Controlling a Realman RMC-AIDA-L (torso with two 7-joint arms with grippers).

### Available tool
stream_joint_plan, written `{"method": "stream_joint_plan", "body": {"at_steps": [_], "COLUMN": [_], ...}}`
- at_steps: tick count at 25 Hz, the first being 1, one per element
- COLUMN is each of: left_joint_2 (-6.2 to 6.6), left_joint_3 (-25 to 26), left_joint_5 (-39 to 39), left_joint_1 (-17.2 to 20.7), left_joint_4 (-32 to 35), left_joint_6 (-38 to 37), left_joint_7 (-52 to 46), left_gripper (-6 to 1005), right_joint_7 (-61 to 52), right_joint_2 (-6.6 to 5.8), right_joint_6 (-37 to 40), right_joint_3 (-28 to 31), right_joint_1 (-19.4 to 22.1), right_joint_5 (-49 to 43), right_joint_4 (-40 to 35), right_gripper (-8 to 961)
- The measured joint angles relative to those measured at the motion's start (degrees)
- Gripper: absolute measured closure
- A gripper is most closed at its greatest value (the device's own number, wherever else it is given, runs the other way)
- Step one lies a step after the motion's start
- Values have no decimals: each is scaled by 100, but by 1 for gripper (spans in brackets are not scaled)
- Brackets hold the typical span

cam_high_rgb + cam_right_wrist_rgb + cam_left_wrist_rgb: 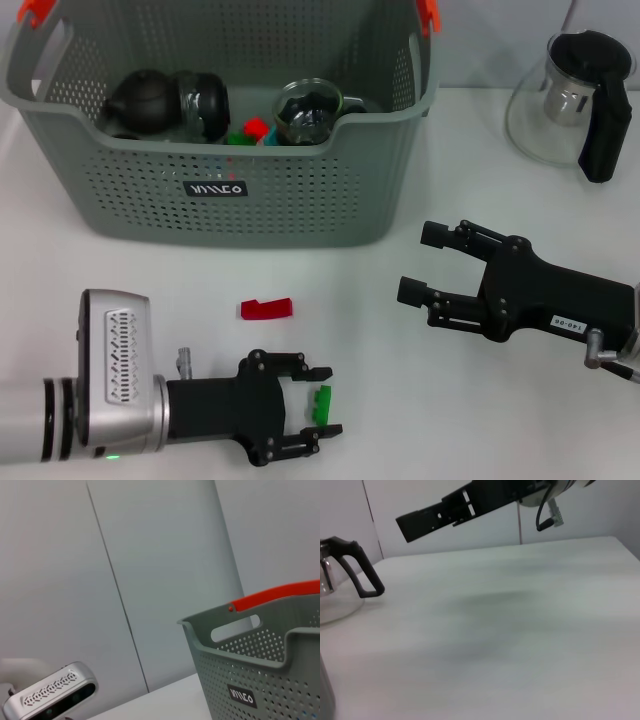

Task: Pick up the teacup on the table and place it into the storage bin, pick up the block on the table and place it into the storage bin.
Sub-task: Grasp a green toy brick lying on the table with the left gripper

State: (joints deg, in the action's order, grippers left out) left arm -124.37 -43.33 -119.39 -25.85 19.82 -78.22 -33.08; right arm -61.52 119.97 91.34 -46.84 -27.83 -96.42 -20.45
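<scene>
Green block (321, 403) sits right between the left gripper's (322, 404) spread fingers at lower centre, untouched as far as I can see. Right gripper (421, 264) hangs open mid-right. Storage bin (130, 205) fills upper left.

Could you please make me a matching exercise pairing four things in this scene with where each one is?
Things:
1. green block
2. red block
3. glass teapot
4. bin

Places:
A. at the far right of the table
B. between the open fingers of the left gripper
C. on the bare table just in front of the bin
D. at the back of the table, holding cups

Pairs: 1-B, 2-C, 3-A, 4-D

The right gripper hovers open, holding nothing.
</scene>
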Motion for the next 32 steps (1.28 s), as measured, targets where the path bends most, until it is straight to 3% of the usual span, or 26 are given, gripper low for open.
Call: {"method": "stream_joint_plan", "body": {"at_steps": [32], "left_joint_2": [18], "left_joint_3": [-17], "left_joint_5": [-76], "left_joint_1": [-35], "left_joint_4": [-2], "left_joint_6": [48], "left_joint_7": [-355], "left_gripper": [468], "right_joint_7": [12], "right_joint_2": [-9], "right_joint_6": [-3], "right_joint_3": [9], "right_joint_1": [-3], "right_joint_5": [-7], "right_joint_4": [5], "right_gripper": [44]}}
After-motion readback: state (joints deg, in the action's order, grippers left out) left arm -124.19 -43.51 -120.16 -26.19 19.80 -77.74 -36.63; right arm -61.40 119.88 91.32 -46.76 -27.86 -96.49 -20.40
